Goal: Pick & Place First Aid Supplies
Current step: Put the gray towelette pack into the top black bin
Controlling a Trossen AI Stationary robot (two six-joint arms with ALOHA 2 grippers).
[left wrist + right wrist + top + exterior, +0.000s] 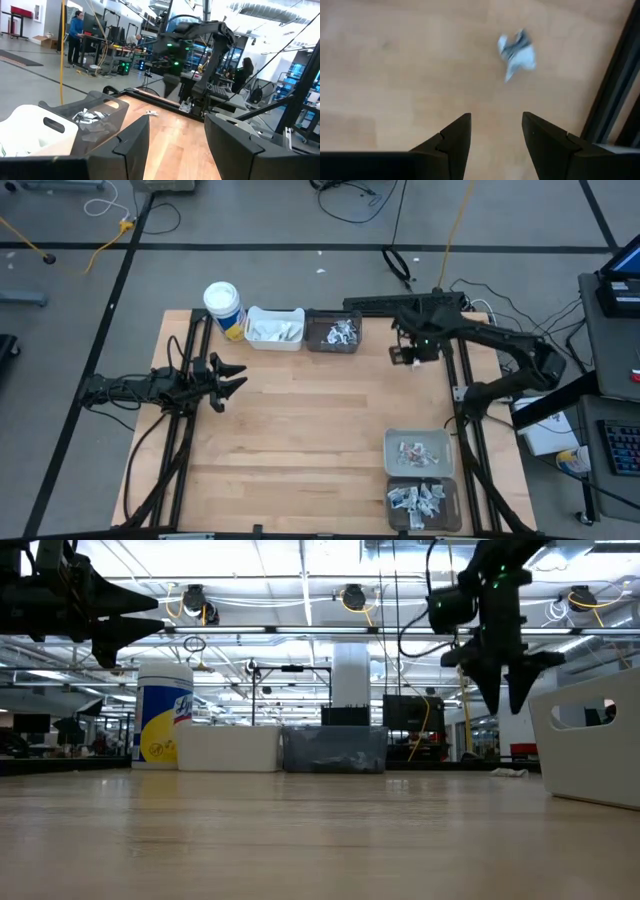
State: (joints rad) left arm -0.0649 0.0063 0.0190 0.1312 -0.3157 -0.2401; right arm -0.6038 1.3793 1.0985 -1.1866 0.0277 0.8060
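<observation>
One small white and silvery packet (516, 52) lies loose on the wooden table at its far right, also seen in the left wrist view (150, 113). My right gripper (492, 135) hangs above the table beside it, pointing down, open and with nothing between its fingers (505, 690). More packets fill the white bin (274, 328) and the dark bin (333, 331) at the far edge, and the grey bin (419, 452) and dark bin (423, 502) near the front right. My left gripper (225, 380) waits open at the table's left, held level.
A white canister with a blue and yellow label (224, 308) stands at the far left, next to the white bin. A dark frame rail (610, 95) runs along the table's right edge, close to the loose packet. Bare wood (300, 430) spans the middle.
</observation>
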